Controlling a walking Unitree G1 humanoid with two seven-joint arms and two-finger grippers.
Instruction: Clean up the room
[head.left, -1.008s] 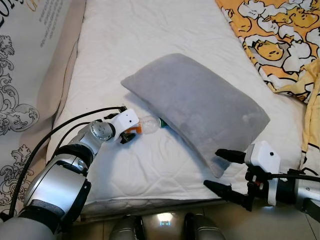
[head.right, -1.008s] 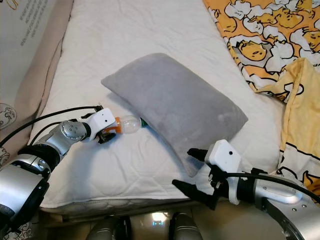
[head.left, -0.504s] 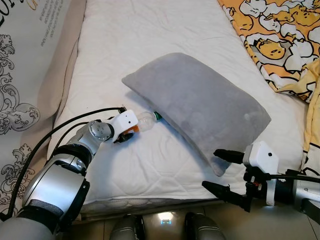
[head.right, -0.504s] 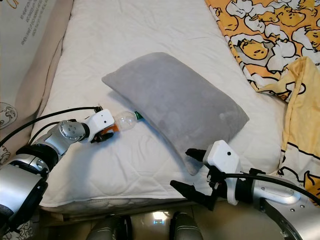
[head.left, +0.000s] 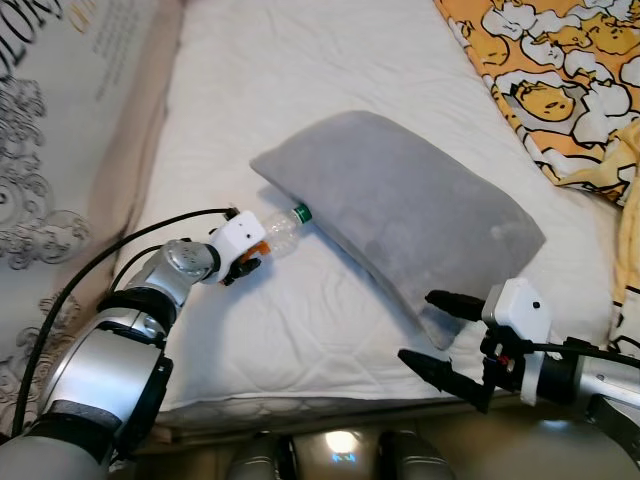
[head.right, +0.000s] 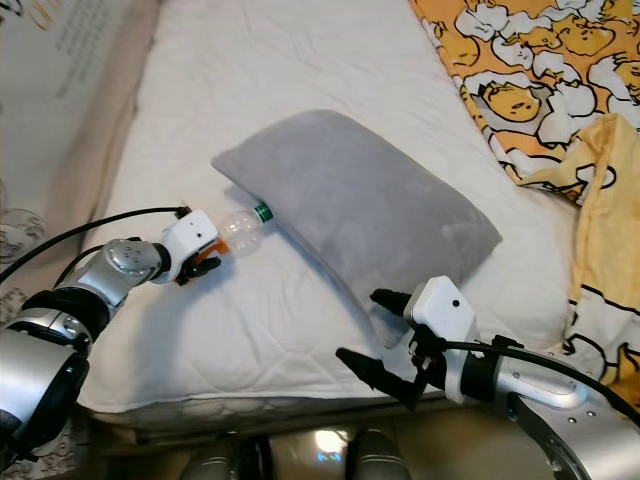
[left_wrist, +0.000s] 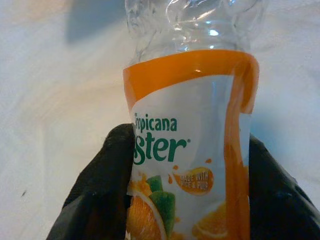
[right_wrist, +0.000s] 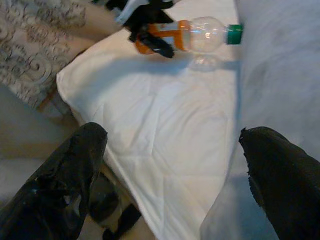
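Note:
An empty clear plastic bottle (head.left: 278, 228) with an orange juice label (left_wrist: 187, 155) and a green cap (right_wrist: 233, 34) is held just above the white mattress (head.left: 300, 320), its cap just clear of the grey pillow (head.left: 400, 215). My left gripper (head.left: 248, 258) is shut on the labelled end; black fingers (left_wrist: 102, 190) press both sides of it. My right gripper (head.left: 440, 335) hovers open at the mattress's near edge, just below the pillow's near corner, with nothing between its fingers (right_wrist: 65, 170).
A yellow cartoon-print blanket (head.left: 560, 70) covers the bed's far right. A beige patterned bed side (head.left: 60, 190) runs along the left. The floor edge (head.left: 330, 445) lies below the mattress.
My left gripper has pulled the bottle out from under the pillow toward the left; the green cap now shows fully. The right gripper stays low and open. The camera shifted slightly.

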